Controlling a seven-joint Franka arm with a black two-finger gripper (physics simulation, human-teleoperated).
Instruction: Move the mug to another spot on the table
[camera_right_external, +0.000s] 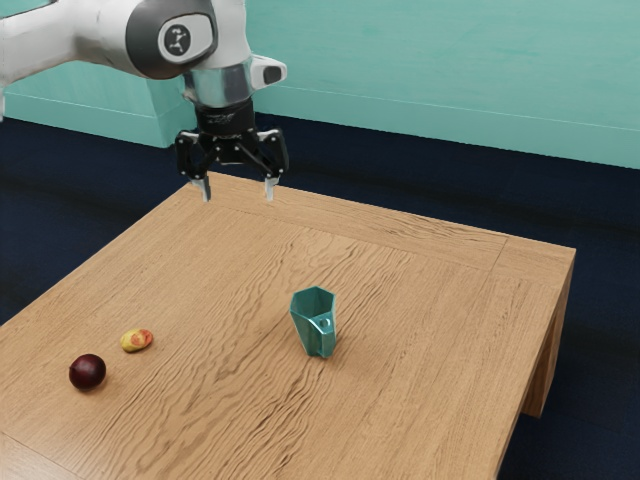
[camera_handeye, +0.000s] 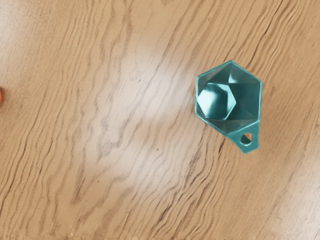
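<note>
One teal mug (camera_right_external: 314, 322) stands upright near the middle of the worktop (camera_right_external: 430, 290). I note my claw (camera_right_external: 237, 190) hanging empty above the far edge, fingers spread apart, well clear of the mug. A dark plum (camera_right_external: 87, 371) and a yellow-red fruit (camera_right_external: 137, 340) lie toward the exterior view's left.

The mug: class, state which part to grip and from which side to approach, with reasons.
Probably take the mug from above, closing on two opposite flat walls at the rim, clear of the handle. It stands upright, mouth open upward, with faceted sides; the open gripper points down.
</note>
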